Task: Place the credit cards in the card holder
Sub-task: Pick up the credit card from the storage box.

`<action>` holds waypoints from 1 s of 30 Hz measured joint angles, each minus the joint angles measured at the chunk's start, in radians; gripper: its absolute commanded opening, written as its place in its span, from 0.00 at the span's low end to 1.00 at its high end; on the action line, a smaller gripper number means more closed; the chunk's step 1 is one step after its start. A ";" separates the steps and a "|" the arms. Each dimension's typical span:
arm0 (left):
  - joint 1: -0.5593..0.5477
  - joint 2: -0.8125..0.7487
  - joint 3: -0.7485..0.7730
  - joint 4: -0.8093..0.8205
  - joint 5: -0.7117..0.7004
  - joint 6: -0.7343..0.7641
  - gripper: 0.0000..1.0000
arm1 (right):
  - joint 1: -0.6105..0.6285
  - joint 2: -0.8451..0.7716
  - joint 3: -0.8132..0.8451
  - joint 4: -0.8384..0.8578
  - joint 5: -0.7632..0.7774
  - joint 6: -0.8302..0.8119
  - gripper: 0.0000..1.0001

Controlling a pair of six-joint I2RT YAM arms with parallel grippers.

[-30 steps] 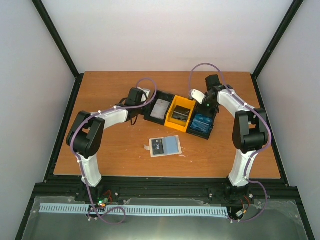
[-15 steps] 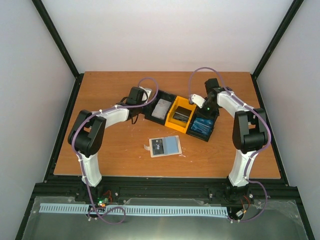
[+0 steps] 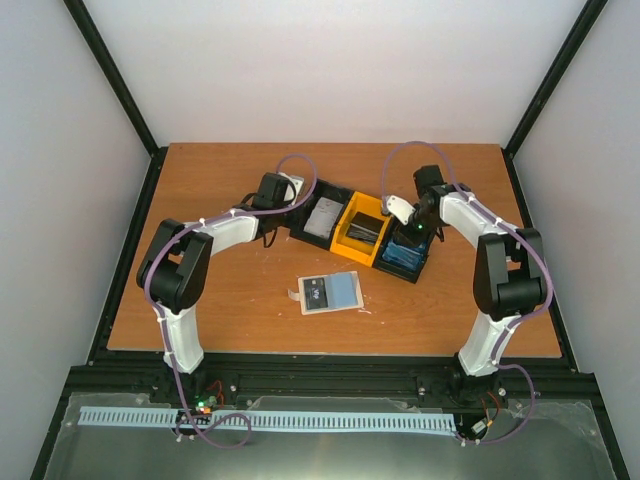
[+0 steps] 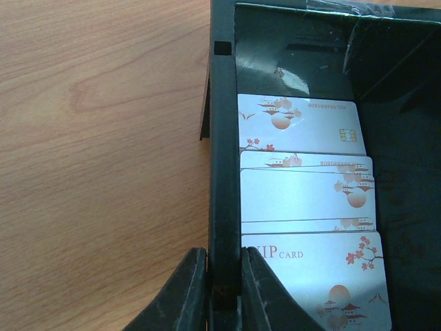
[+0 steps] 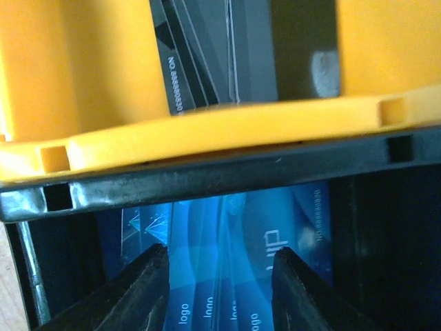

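Lying flat on the surface (image 3: 200, 310) between the two arms is one holder (image 3: 330, 293), pale with a dark patch on its face, on the near side of the tray (image 3: 345, 240) and well apart from both arms. The one tray has three compartments, black, yellow and black, each with a stack of cards. In the left black one at least four grey-white cards (image 4: 306, 200) overlap. The nearest reads "VIP CARD" beside red blossom and a sun over a pavilion, and the farthest shows a gold chip and a printed number too small to read surely. The yellow middle holds several dark cards (image 5: 227, 48), with a pale number starting "NO." along one edge. The right compartment holds several blue cards (image 5: 220, 262): "logo" shows four times on their fanned edges and "VIP" on the top one. The left fingers (image 4: 196, 283) are clamped on the tray's black side wall, one outside over the wood and one inside just beside the VIP card. The right fingers (image 5: 155, 283) stand apart over the blue stack — whether they touch it cannot be told — with the yellow wall and black rim just beyond them.
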 measured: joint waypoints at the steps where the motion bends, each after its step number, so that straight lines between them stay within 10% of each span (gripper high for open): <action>1: 0.000 0.000 0.000 0.000 0.000 0.000 0.11 | 0.000 0.000 -0.010 -0.002 0.003 0.004 0.43; 30: 0.000 0.007 0.009 0.000 0.008 0.007 0.11 | 0.009 0.082 -0.040 0.110 0.157 0.036 0.46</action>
